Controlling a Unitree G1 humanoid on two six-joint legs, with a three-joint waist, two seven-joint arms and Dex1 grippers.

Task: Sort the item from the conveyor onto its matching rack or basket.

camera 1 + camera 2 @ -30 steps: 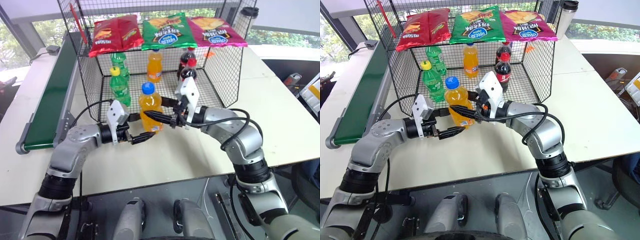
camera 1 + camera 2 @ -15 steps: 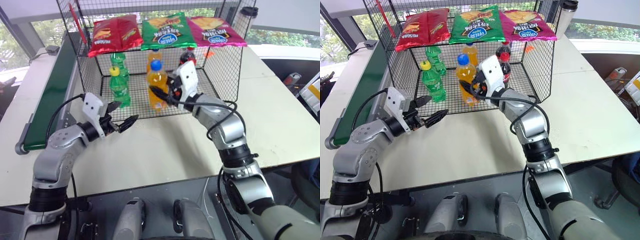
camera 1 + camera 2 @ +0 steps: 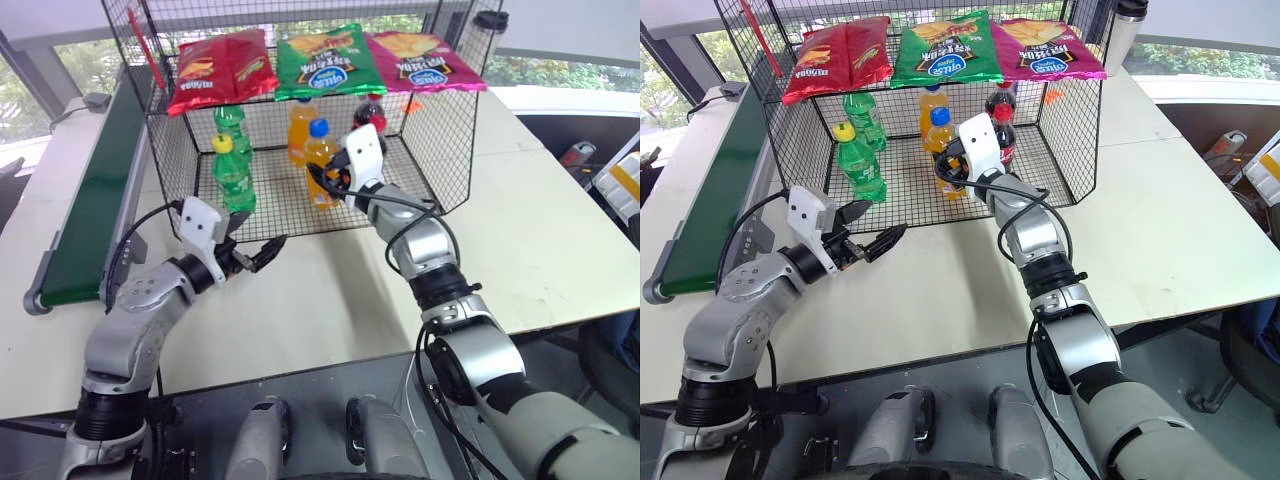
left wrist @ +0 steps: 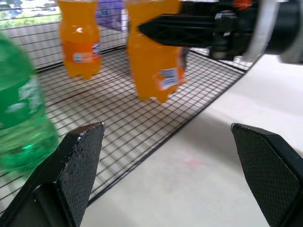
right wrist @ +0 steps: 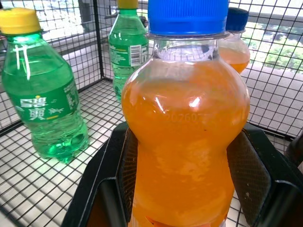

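Eye views: right gripper (image 3: 322, 181) clamped on the orange soda bottle (image 3: 320, 163), held upright inside the black wire cage (image 3: 455, 140), above its mesh floor. Left gripper (image 3: 255, 255) spread, nothing in it, over the table (image 3: 330, 290) before the cage. Conveyor (image 3: 95, 200) at left.

Left wrist: bottle (image 4: 156, 61) clear of the floor.

Right wrist: both fingers (image 5: 118, 161) flank the bottle (image 5: 184, 142); 2 green bottles (image 5: 45, 113) beyond.
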